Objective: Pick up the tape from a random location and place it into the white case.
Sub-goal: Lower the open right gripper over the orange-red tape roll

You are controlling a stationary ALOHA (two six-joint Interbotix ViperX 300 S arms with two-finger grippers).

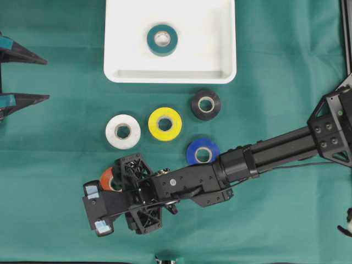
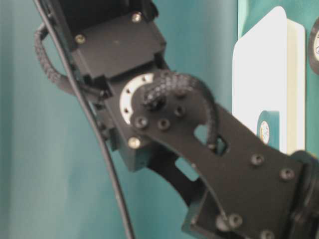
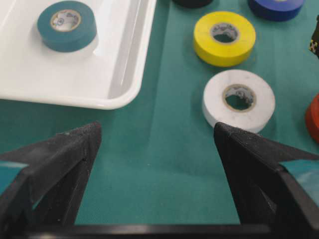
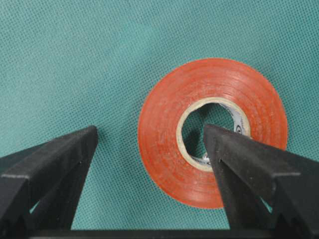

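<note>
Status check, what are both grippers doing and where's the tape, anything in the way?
Right gripper open over the red tape, one finger above its core. Left gripper open, idle. Teal roll in white case. Path clear.

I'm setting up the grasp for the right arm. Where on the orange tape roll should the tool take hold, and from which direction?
Come straight down from above. The orange tape roll lies flat on the green cloth, hole up, so its low outer wall offers little to pinch. Better to grip the ring wall: one finger in the core, one outside. The open right tool looks lined up that way, one fingertip over the hole.
</note>
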